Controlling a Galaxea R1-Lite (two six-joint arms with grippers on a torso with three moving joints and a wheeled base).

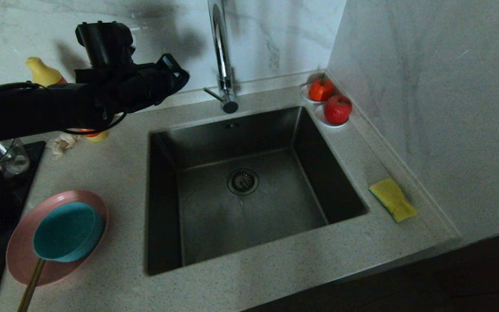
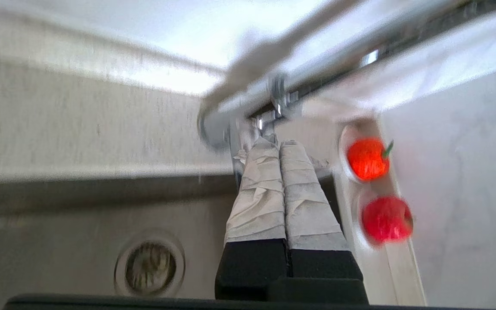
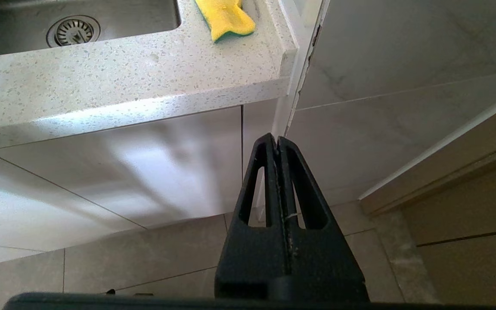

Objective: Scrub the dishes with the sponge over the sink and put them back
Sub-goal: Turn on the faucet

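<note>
The dishes lie at the left of the bench [image 1: 115, 260], apart from the sink: the pink plate [image 1: 20, 251] is flat on the surface and the teal bowl [image 1: 68, 232] sits tilted on top of it, so both can be taken from one place. A thin wooden stick leans out from under the bowl. Above and behind them, the left end effector [image 2: 279, 146] hangs in the air near the tap [image 1: 221, 56], its taped fingers [image 2: 258, 189] pressed together and holding nothing. I judge it is only on its way. The sink [image 1: 249, 186] in the middle is bare, ready for scrubbing over it. The sponge [image 1: 392, 199] waits on the right rim, yellow face up, near the right arm. The right end effector [image 3: 277, 140] hangs in front of the bench edge, higher than the top, pressed together, parked.
</note>
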